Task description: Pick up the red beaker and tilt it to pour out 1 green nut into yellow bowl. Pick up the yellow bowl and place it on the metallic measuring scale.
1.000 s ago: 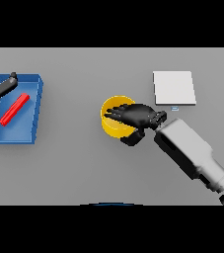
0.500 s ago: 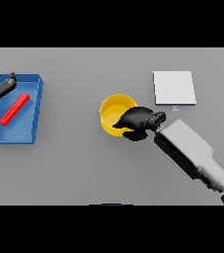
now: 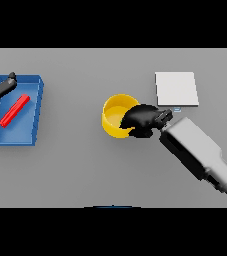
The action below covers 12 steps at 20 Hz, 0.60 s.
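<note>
**Right hand clamped on the bowl's rim, scale just beyond**

Desk: grey, carries everything you see. Your right arm enters from the lower right corner and runs diagonally up toward the middle.

Blue tray: far out to the left of the right hand's fingers, well apart from them, close to the left edge of the view. A red bar-shaped object lies slanted inside it.

Metallic measuring scale: a flat pale square, up and to the right of the right hand's fingers, near them. Its lower edge sits just above your right wrist. Nothing rests on it.

Yellow bowl: directly under and to the left of the fingers of your right hand. Those fingers are curled over the bowl's right rim, pinching it. A small greenish patch shows inside the bowl beside the fingertips; too small to say what it is. Whether the bowl touches the desk, you cannot tell.

Left hand: at the far left edge, over the upper left corner of the tray. Its fingers look straight and loosely spread, holding nothing.
</note>
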Each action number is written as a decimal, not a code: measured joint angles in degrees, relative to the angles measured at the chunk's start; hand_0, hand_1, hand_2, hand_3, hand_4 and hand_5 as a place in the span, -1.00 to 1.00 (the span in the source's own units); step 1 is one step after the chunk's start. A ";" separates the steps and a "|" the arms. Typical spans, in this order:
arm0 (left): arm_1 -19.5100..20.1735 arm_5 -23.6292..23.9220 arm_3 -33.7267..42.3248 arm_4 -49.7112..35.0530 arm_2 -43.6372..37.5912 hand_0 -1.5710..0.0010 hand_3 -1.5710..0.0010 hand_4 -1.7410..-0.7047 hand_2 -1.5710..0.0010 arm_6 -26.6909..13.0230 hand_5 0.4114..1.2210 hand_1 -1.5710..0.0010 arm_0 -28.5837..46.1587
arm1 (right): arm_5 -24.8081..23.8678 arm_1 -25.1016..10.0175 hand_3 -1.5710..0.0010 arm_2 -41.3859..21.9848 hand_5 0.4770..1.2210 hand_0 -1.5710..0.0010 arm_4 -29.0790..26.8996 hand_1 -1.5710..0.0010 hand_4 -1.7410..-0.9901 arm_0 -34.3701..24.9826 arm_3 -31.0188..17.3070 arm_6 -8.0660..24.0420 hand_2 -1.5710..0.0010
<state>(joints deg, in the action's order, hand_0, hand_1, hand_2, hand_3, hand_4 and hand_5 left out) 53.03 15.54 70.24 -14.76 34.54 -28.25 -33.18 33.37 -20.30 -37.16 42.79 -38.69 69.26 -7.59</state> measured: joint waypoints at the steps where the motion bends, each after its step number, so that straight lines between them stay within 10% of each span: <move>1: 0.33 0.36 0.94 0.10 0.16 1.00 1.00 0.81 1.00 0.08 -0.23 1.00 0.58 | 0.50 -0.39 -0.61 0.29 0.98 -0.96 -0.57 -0.96 -0.97 0.52 1.48 0.64 -0.87; 12: -0.23 0.20 -0.28 0.31 0.06 1.00 1.00 0.82 1.00 -0.55 -0.23 1.00 -0.47 | 7.13 -7.71 -0.58 6.37 1.00 -1.00 -4.82 -1.00 -0.94 -1.09 12.78 7.43 -0.99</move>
<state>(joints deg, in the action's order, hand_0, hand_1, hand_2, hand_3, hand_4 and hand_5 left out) 52.80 15.74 69.95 -14.45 34.59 -28.80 -33.65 40.50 -28.00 -30.79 37.97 -39.77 82.04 -0.16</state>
